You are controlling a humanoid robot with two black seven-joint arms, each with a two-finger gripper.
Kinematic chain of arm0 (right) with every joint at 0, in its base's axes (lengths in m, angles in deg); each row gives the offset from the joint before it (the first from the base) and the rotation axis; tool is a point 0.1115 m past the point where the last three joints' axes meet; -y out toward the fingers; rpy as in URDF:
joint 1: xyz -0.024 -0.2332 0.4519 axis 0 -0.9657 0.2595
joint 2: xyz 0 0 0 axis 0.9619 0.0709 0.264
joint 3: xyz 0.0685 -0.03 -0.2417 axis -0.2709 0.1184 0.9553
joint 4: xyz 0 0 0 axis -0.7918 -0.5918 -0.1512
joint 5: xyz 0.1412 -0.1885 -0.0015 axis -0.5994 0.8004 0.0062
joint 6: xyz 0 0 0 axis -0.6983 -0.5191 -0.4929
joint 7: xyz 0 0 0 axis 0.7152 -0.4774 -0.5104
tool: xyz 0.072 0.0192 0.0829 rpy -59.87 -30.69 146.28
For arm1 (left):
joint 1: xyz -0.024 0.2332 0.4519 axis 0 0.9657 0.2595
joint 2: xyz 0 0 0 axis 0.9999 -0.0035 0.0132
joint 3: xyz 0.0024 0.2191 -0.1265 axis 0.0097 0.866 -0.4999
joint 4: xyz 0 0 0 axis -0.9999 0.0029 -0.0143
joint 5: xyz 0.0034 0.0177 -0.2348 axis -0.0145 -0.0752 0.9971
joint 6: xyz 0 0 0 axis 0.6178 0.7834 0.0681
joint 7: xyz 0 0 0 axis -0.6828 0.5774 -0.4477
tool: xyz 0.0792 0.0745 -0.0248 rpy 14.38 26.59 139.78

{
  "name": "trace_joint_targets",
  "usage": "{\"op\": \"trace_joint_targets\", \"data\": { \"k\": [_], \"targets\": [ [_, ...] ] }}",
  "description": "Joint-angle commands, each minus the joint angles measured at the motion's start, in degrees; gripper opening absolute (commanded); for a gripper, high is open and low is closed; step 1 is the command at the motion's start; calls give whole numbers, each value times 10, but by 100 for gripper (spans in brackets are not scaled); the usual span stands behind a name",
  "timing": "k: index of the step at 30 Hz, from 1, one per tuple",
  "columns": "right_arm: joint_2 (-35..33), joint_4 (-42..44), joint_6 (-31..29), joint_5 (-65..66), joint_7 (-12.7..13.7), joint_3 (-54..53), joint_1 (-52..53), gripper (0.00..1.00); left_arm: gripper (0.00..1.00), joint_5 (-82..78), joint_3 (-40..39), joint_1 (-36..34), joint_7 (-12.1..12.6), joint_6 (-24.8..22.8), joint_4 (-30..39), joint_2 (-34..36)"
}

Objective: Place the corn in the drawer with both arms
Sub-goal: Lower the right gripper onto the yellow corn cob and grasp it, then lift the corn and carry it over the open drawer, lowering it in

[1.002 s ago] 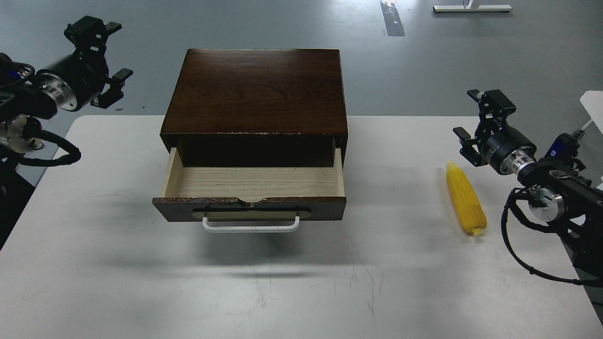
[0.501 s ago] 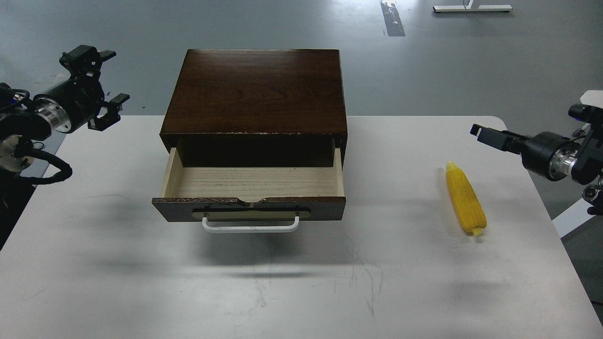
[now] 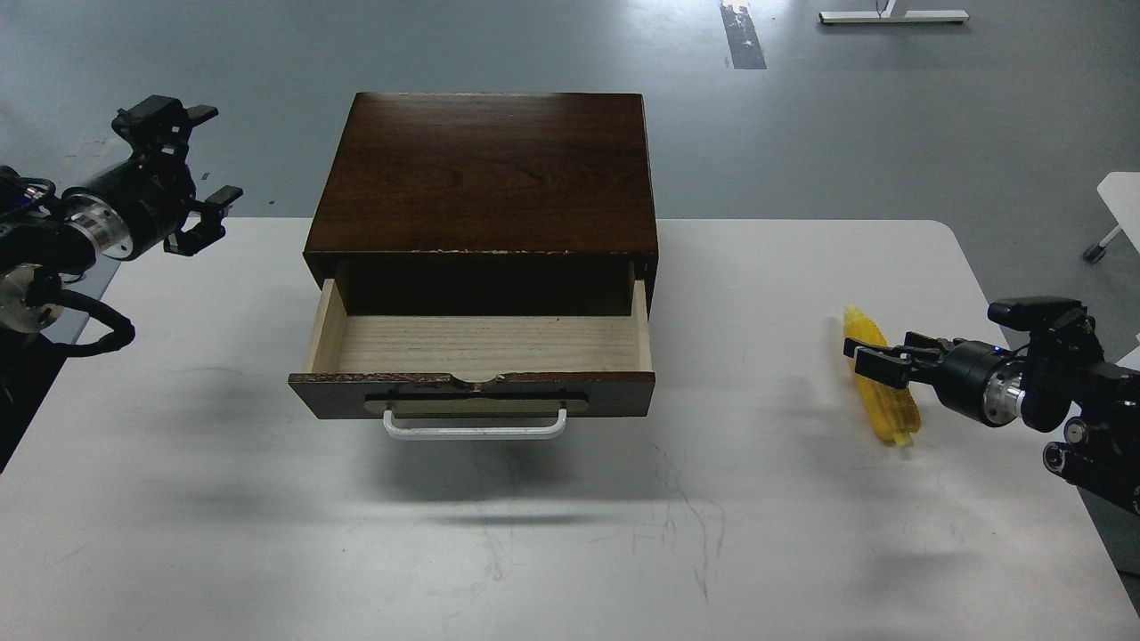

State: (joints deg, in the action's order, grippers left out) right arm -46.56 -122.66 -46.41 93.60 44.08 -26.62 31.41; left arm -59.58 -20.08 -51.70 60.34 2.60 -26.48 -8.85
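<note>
The yellow corn (image 3: 883, 405) lies on the white table (image 3: 534, 534) at the right, tip pointing away from me. My right gripper (image 3: 882, 361) reaches in low from the right. Its dark fingers (image 3: 877, 365) lie across the corn's upper half and look apart; the corn still rests on the table. The drawer (image 3: 476, 345) stands pulled out of the dark-brown box (image 3: 481, 169), its pale wood inside empty and its white handle (image 3: 475, 427) facing me. My left gripper (image 3: 207, 153) is open and empty, held up beyond the table's far left corner, well left of the box.
The box sits at the table's far middle. Bare table lies between the drawer and the corn. A white piece of furniture (image 3: 1118, 191) stands off the table at the right edge. Grey floor lies behind.
My right arm has swung down and to the left, from above the table's right edge to the corn, its fingers now over the cob. My left gripper has dropped slightly. The corn and drawer have not moved.
</note>
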Motion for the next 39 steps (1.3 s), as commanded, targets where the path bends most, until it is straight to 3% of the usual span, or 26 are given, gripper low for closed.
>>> {"op": "trace_joint_targets", "data": {
  "k": [1,4,8,11,14,18,21,25,27,30,39],
  "targets": [
    [1,1,18,-1,0,4,-22,97,99,-1,3,2,-1,0,1,0],
    [7,3,37,0,0,6,-35,77,99,-2,6,4,-1,0,1,-1],
    [13,4,52,1,0,6,-40,38,99,-4,6,5,-1,0,1,-3],
    [14,4,66,1,0,6,-39,23,99,-5,6,9,-2,1,1,-3],
    [21,6,89,1,-1,6,-39,16,99,-6,6,10,-2,2,1,-3],
    [21,6,102,1,-1,6,-27,12,99,-8,7,9,-2,2,0,-3],
    [22,5,145,1,-3,6,10,12,99,-7,7,8,-2,2,1,-3],
    [21,0,199,30,-45,12,98,12,99,-8,7,8,-3,2,3,-3],
    [22,-2,199,71,-65,22,157,12,99,-8,7,7,-3,2,4,-3],
    [26,-9,199,117,-70,30,223,12,99,-8,7,6,-3,1,4,2],
    [179,-15,199,222,-70,44,326,12,99,-8,6,0,-1,0,5,7]
  ]
}}
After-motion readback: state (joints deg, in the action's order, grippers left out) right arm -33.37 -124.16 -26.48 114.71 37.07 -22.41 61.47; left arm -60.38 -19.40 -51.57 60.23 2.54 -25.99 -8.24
